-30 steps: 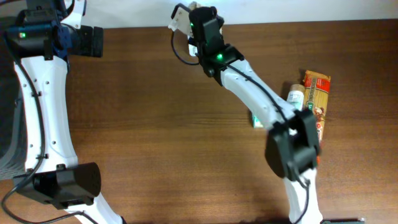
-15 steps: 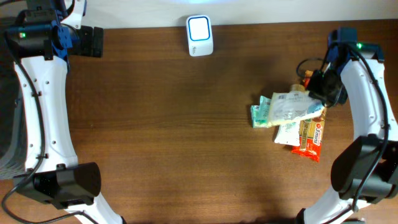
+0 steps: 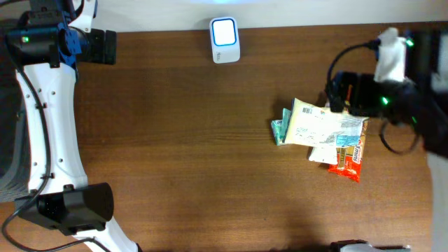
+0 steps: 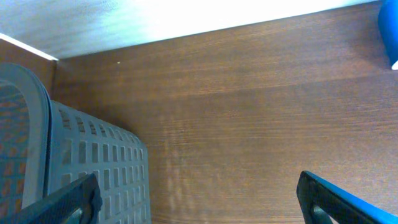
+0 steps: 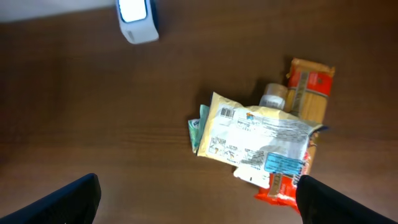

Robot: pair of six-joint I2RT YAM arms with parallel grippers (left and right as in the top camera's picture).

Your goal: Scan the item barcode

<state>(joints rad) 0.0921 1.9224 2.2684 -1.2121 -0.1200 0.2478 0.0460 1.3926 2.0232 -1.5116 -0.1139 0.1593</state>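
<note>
Since a second ago the right arm (image 3: 392,98) has swung away from the scanner (image 3: 225,40) at the far edge of the table (image 3: 175,140) and back to the right side, where it shows as a blur beside the heap of goods. The pale packet (image 3: 323,126), not on the heap then, now lies flat on top of it. The right gripper (image 5: 199,199) has sprung wide: in its wrist view the two fingertips stand at the bottom corners, far apart, with nothing between them, and the packet lies on the heap clear of them. The packet's barcode (image 5: 226,113) faces up near one corner. From under the packet a green pack (image 3: 278,131) sticks out on the left and a red pack (image 3: 348,161) at the lower right, while an orange pasta pack (image 5: 309,87) and a small bottle (image 5: 273,95) lie behind it. The left gripper (image 4: 199,202) is spread wide and empty too, hanging over bare wood beside a grey basket (image 4: 81,168), well apart from the scanner and the heap
</note>
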